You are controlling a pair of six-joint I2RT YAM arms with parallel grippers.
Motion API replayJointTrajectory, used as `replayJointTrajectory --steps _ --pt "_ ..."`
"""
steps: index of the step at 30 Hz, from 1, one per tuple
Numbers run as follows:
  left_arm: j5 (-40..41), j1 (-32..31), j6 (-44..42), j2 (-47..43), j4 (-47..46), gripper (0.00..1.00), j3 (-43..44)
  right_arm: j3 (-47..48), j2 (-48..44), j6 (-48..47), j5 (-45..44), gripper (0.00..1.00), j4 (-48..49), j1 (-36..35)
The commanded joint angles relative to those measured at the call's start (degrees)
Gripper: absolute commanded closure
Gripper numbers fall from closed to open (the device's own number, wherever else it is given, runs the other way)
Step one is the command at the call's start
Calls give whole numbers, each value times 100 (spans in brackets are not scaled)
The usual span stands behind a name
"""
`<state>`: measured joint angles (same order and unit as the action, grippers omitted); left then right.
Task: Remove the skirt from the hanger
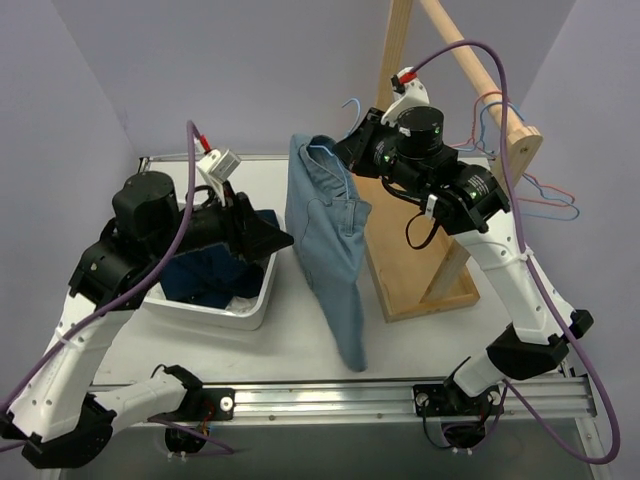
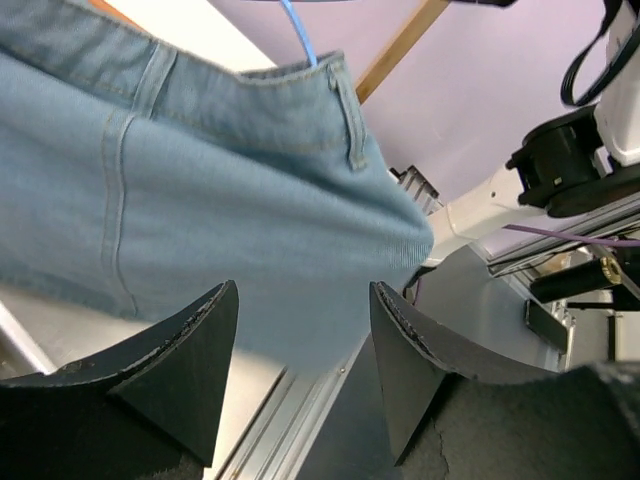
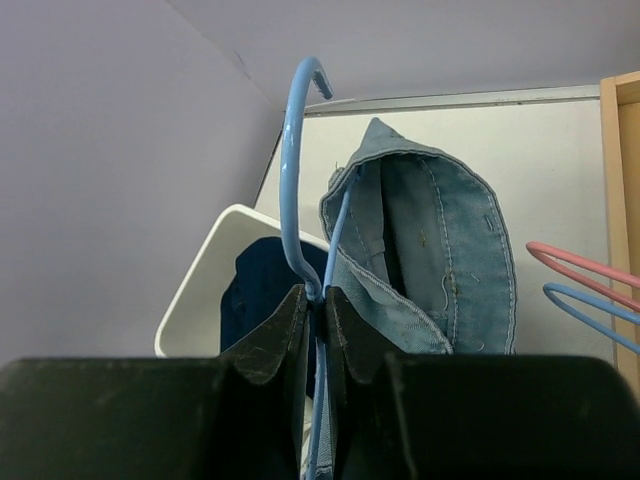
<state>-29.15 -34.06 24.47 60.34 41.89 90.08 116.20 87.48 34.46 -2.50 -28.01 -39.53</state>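
The skirt shows in every view. The pink-red hanger [image 3: 575, 258] rests bare at the right by the wooden rack [image 1: 420, 275], and is also seen from above [image 1: 556, 203]. My right gripper [image 3: 318, 300] [image 1: 352, 148] is shut on the neck of a light-blue wire hanger [image 3: 292, 160], just under its hook. The light-blue denim skirt [image 1: 330, 240] [image 3: 440, 230] hangs from that wire down to the table. My left gripper [image 1: 270, 240] [image 2: 303, 290] stands open beside the denim [image 2: 200, 200], with nothing between its fingers.
A white bin [image 1: 250, 305] [image 3: 200, 290] holding a dark-blue garment [image 1: 205, 275] sits under the left arm. The wooden rack's slanted pole [image 1: 480, 70] carries another light-blue hanger [image 3: 590, 305]. A metal rail [image 1: 330, 400] runs along the near edge.
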Motion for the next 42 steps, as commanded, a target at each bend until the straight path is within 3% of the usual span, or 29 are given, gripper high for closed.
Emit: replayJointTrajectory --steps 1,4,11,22,26,31,42 --pt "-81 -117 285 390 -128 37 396 -88 -293 96 -4 100 683 7" --pt "22 -442 191 531 -173 36 510 -115 -355 114 -66 100 736 -2" --pt "1401 -1506 -117 909 407 36 1203 183 -197 158 -444 100 341 -11" --pt "4335 -3229 -399 1454 1339 34 1828 526 93 386 -1050 100 -143 -11" --pt "4725 -3396 -469 1516 1305 32 1759 561 129 527 -1121 100 -205 -20" --pt "4699 -3510 -522 1507 866 30 1504 614 199 624 -1130 100 -284 -20" --pt "4514 -3555 -487 1806 891 29 1504 596 181 720 -1086 100 -258 -29"
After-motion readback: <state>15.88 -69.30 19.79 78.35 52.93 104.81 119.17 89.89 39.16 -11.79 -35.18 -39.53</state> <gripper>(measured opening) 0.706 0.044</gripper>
